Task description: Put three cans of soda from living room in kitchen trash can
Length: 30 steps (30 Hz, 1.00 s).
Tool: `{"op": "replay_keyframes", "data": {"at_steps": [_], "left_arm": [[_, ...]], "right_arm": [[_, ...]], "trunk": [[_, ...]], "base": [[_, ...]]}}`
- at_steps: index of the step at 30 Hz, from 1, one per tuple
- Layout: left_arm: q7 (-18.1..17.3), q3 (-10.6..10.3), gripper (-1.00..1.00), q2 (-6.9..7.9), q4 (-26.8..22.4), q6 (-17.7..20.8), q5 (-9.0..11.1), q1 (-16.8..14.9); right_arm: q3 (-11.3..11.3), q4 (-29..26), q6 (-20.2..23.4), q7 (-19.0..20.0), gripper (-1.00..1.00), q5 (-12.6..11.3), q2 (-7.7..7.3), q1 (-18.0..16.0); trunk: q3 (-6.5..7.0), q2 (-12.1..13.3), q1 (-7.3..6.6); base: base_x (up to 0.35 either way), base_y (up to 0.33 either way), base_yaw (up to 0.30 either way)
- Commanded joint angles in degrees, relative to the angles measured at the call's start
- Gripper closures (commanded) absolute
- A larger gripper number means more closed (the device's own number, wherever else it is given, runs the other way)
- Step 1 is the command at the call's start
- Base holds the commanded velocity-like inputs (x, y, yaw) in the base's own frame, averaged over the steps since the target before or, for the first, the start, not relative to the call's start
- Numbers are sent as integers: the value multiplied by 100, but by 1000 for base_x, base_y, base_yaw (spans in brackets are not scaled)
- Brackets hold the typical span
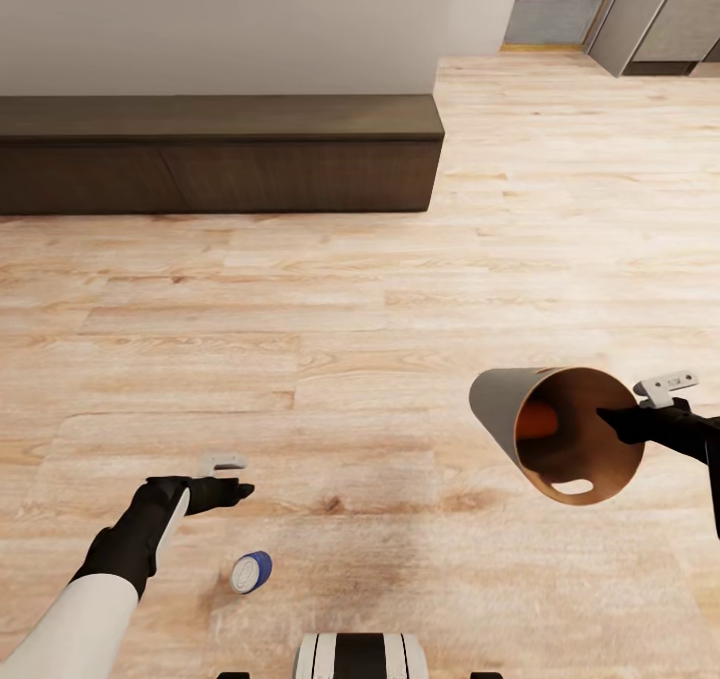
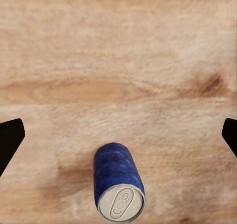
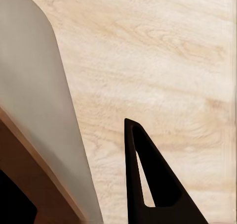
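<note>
The left gripper [image 1: 228,479] hangs low over the wood floor [image 1: 400,289], its fingers [image 2: 10,140] spread wide and holding nothing. The blue can [image 1: 251,571] lies on its side on the floor just beside it, nearer the robot's base; in the left wrist view the can [image 2: 117,184] sits between the two finger tips but short of them, its silver top towards the camera.

It looks light, thin-walled and smooth, and lying down it will likely roll if nudged across its length. The safest hold is probably across the middle of the barrel, fingers closing on the curved sides rather than the ends, with modest force so the wall does not dent.

Further right, the right gripper [image 1: 632,421] grips the bin [image 1: 500,399] by its rim, tipped so the brown inside faces the camera. An orange can [image 1: 540,419] lies inside. The bin seems stiff and light, though held at one edge it may swing.

The long dark bench [image 1: 215,164] runs along the far wall.
</note>
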Motion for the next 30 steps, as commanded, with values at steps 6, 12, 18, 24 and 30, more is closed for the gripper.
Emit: {"op": "replay_keyframes", "data": {"at_steps": [6, 12, 18, 24, 30], "left_arm": [[5, -7, -100, -57, 2, 19, -2, 1], [6, -12, -100, -79, 1, 69, -4, 2], [-2, -17, -100, -81, 2, 572, -3, 5], [-3, -18, -100, -80, -22, 997, 12, 5], [-3, -19, -100, -80, -56, 1047, 15, 8]], "right_arm": [[14, -12, 36, 41, 100, 5, 28, -6], [15, -16, 39, 41, 100, 27, 39, -7], [13, -17, 41, 41, 100, 35, 30, -7], [13, -14, 41, 41, 100, 36, 16, -7], [15, -13, 185, 41, 100, 36, 20, -93]], "trunk": [[-108, -242, 132], [-215, -483, 263], [-323, -724, 395], [-323, -724, 395], [-334, -724, 395]], "base": [[0, 0, 0], [0, 0, 0], [0, 0, 0], [0, 0, 0], [0, 0, 0]]}}
